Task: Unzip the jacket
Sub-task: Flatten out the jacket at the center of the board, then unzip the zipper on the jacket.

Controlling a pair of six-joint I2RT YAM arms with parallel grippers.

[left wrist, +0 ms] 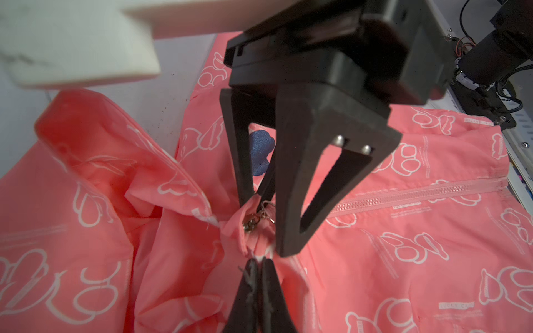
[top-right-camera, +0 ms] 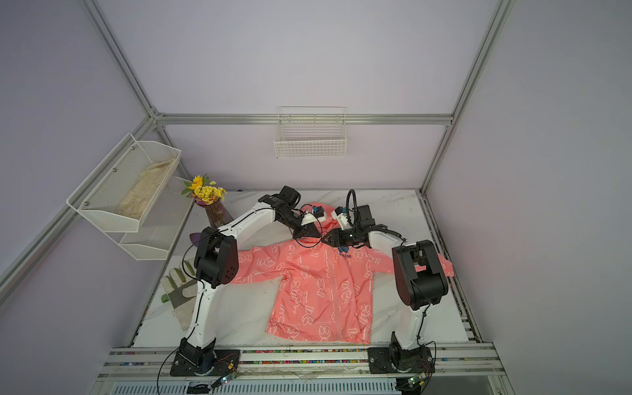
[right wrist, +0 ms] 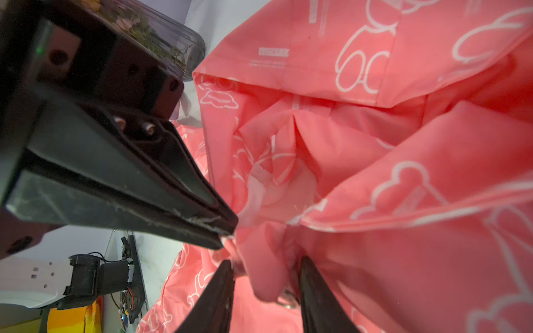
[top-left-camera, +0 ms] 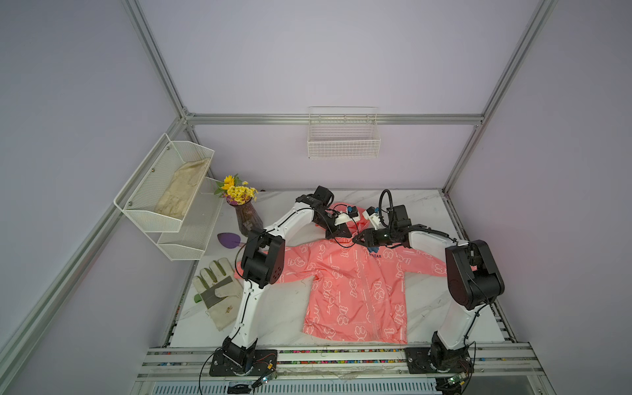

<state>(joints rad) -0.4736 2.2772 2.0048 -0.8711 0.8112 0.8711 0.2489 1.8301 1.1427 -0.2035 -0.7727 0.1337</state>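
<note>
The coral-pink jacket (top-left-camera: 355, 290) (top-right-camera: 318, 290) lies flat on the marble table, front up, hood at the far end. Its zipper (left wrist: 418, 193) is closed along the chest. Both grippers meet at the collar. My left gripper (left wrist: 259, 263) (top-left-camera: 338, 234) is shut on a pinch of collar fabric just beside the metal zipper pull (left wrist: 251, 222). My right gripper (right wrist: 265, 262) (top-left-camera: 355, 239) faces it with jaws apart, straddling the collar flap and the pull; a metal ring (right wrist: 285, 299) shows between its fingers. The navy bear logo (left wrist: 261, 152) lies behind the right gripper's fingers.
A beige work glove (top-left-camera: 219, 294) lies at the table's left edge by the left arm. A vase of yellow flowers (top-left-camera: 246, 219) and a purple piece (top-left-camera: 229, 239) stand at the back left. A two-tier mesh shelf (top-left-camera: 164, 191) and a wire basket (top-left-camera: 343, 136) hang on the walls.
</note>
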